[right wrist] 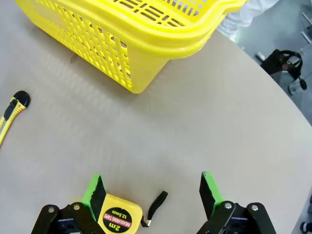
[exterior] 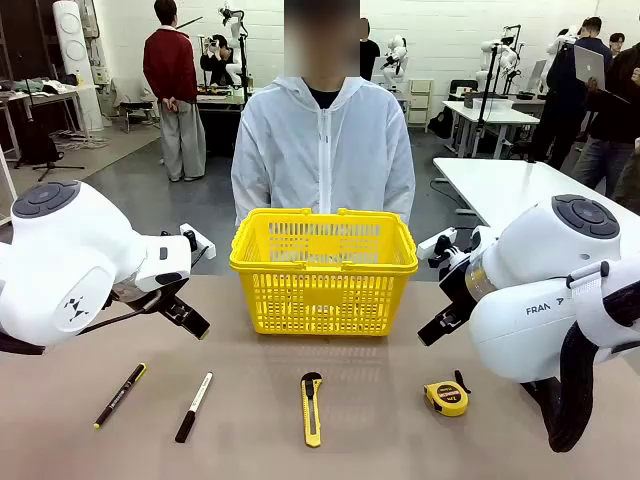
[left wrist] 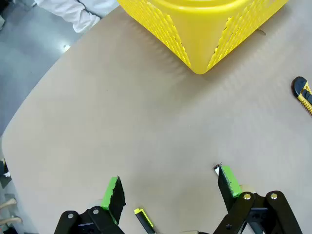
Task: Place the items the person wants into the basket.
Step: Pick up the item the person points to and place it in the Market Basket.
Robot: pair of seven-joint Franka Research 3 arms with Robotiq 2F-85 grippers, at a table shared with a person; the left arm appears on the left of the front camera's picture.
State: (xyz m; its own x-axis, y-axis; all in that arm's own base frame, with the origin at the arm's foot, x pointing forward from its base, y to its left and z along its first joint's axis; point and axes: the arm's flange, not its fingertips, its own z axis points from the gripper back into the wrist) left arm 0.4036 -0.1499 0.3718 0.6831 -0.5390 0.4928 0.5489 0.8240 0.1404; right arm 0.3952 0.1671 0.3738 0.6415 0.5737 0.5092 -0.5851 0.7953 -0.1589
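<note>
The yellow lattice basket (exterior: 323,290) stands mid-table in front of the person in the white jacket (exterior: 323,140). Along the near edge lie the half black, half white marker (exterior: 194,406) and the round yellow tape measure (exterior: 446,397) with its black strap. My left gripper (exterior: 188,318) hovers open above the table left of the basket, over bare table (left wrist: 170,187). My right gripper (exterior: 438,328) hangs open right of the basket; in its wrist view (right wrist: 153,190) the tape measure (right wrist: 117,214) sits by one finger with the strap (right wrist: 157,204) between the fingers.
A black pen with yellow ends (exterior: 120,395) lies left of the marker, and its yellow end (left wrist: 144,218) peeks between my left fingers. A yellow utility knife (exterior: 312,408) lies in front of the basket. Other people and tables stand far behind.
</note>
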